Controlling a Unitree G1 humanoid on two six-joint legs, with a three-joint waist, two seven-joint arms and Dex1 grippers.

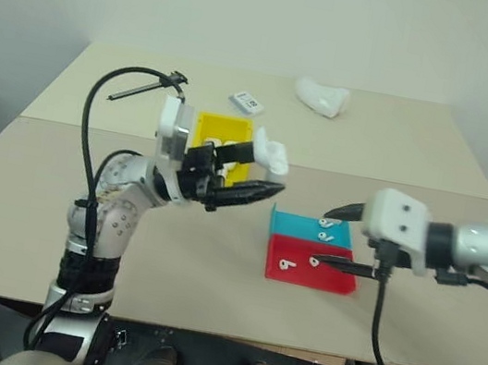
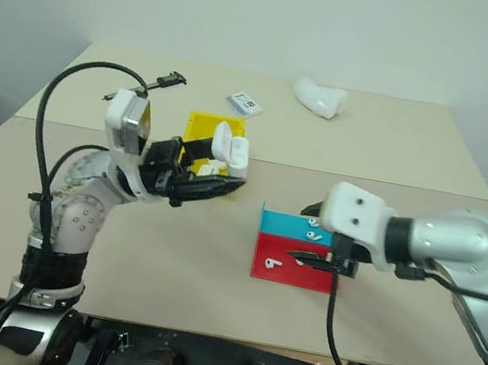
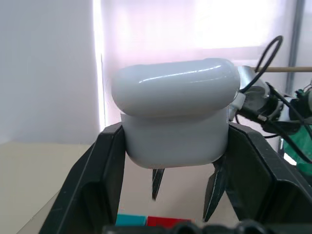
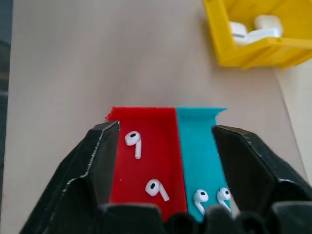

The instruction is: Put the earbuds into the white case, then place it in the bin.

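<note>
1. Left gripper (image 1: 269,174) is clamped on the case (image 1: 270,155), holding it up off the table (image 1: 34,204) in front of the bin (image 1: 207,126); in the left wrist view the case (image 3: 175,117) sits squeezed between the two black fingers (image 3: 105,165), lid towards the top.
2. Right gripper (image 1: 342,239) hangs with its fingers apart and nothing between them, straddling the tray (image 1: 290,270); one tip is over the teal half, the other over the red.
3. Four earbuds lie on that tray: two on the red part (image 4: 133,141) and two on the teal part (image 4: 200,197). They are directly below and just ahead of the right gripper, stems lying flat and slanting roughly along the tray's length.
4. Right arm is clearly the nearer one to the earbuds; the left is well off to the side, busy with the case.
5. Right forearm reaches in from the side with the wrist bent, fingers angled down and across towards the tray.
6. Left forearm is raised, the gripper pointing across towards the right arm, presenting the case between the two.
7. To my eye the lid looks open, so it needs no opening before any earbud goes in.
8. Other white pieces (image 4: 253,29) already sit inside the bin; I cannot tell what they are.
</note>
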